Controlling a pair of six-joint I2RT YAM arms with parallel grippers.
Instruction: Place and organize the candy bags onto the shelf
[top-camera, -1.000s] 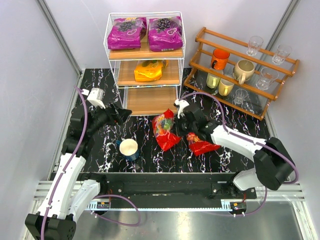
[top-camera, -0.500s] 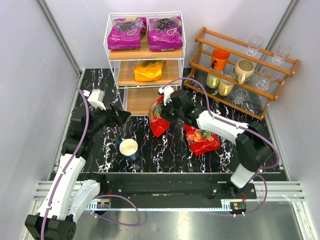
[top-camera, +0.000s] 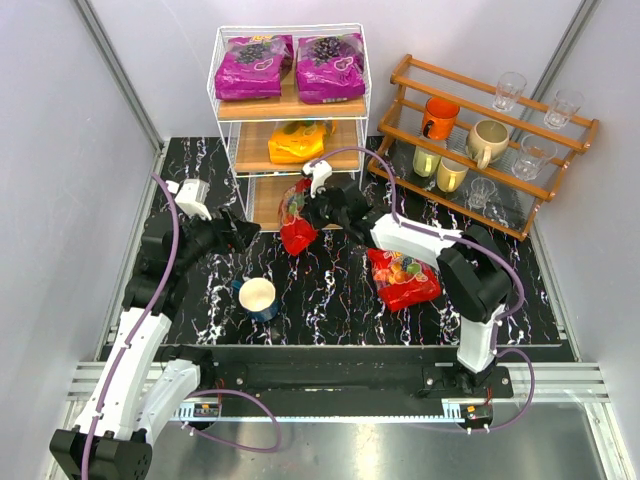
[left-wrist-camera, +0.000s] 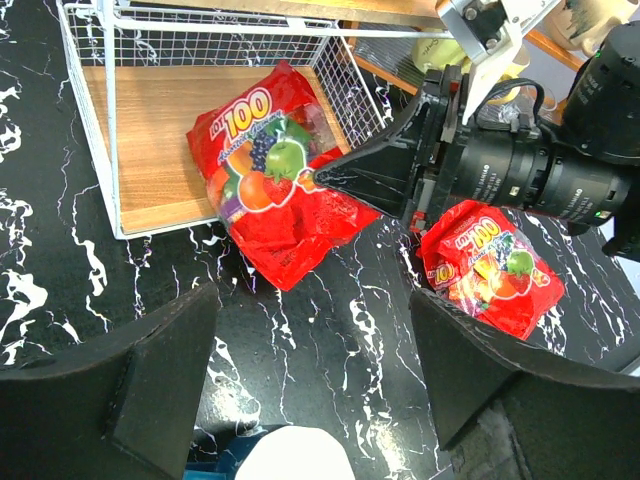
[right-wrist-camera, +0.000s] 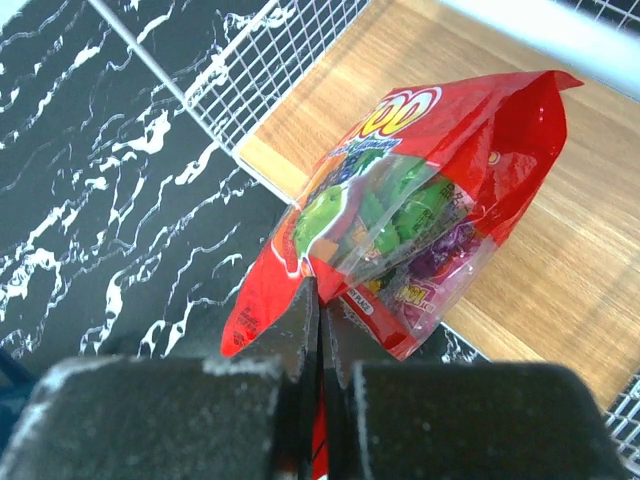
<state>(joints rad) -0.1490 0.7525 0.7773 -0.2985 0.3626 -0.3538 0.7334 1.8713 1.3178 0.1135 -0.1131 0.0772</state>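
My right gripper is shut on a red candy bag, holding it half over the front edge of the bottom tier of the white wire shelf. The bag also shows in the right wrist view and the left wrist view. A second red candy bag lies on the table to the right, also in the left wrist view. Two purple-magenta bags lie on the top tier and an orange-yellow bag on the middle tier. My left gripper is open and empty, left of the shelf front.
A white-and-blue cup stands on the black marbled table under my left gripper. A brown wooden stepped rack with mugs and glasses stands at the back right. The shelf's wire sides flank the bottom board.
My right gripper has picked the red bag off the table and carried it left and back to the shelf's bottom tier. The left arm has not moved.
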